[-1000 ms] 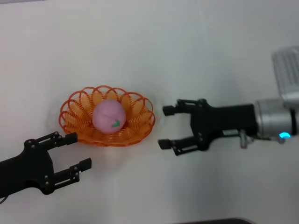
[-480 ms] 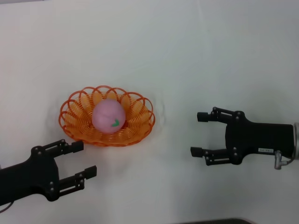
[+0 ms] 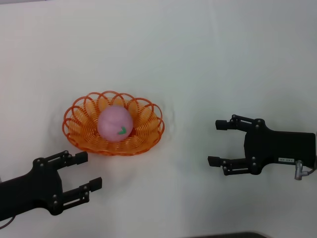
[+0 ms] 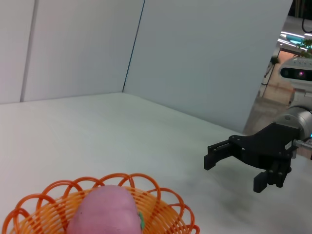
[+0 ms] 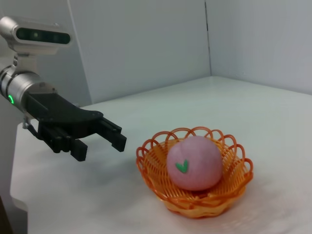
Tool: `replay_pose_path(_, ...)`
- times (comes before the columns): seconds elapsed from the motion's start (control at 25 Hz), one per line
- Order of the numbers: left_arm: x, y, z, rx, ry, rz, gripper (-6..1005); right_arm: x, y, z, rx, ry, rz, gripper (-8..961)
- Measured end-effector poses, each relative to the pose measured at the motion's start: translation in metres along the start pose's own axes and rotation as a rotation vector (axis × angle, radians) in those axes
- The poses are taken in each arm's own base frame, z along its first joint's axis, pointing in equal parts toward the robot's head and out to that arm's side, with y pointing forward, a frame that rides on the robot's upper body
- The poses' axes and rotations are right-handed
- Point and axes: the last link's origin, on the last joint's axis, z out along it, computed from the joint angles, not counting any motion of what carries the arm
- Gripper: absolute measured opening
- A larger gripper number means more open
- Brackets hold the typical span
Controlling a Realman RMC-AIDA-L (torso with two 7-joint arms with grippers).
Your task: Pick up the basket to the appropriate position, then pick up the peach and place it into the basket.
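One round pink toy peach (image 3: pixel 115 124), smooth and matte with a small green leaf mark on its skin, sits inside the oval orange basket of looped plastic wire (image 3: pixel 143 130), resting on the basket's bottom with the scalloped rim rising around it. The basket stands on the white worktop (image 3: pixel 198 59), toward the left side and about midway between the near and far edges.

By how things lie, both parts of the task look done: the basket is set down and the fruit is in it. What is left, as I judge it, is only for the arms to draw clear and park without brushing the light wire rim, which would likely slide easily on the smooth surface.

Near the worktop's front left corner, the left claw (image 3: pixel 84 172) hovers just in front of the basket, its black fingers spread and holding nothing. The right claw (image 3: pixel 218 142) is well apart from the basket on the right side, also spread wide and empty; it shows in the left wrist view too (image 4: pixel 234 158), while the right wrist view shows the left claw (image 5: pixel 100 139) beside the basket (image 5: pixel 229 187).
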Motion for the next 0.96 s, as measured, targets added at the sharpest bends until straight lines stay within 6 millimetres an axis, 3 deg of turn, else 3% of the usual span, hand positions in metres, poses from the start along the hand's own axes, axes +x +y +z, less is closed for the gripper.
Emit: replay_pose_path(0.96, -0.0023, -0.0022, -0.007, 0.043, 0.009, -0.006, 705, -0.0011, -0.0006, -0.0051, 0.017, -0.019, -0.007, 949)
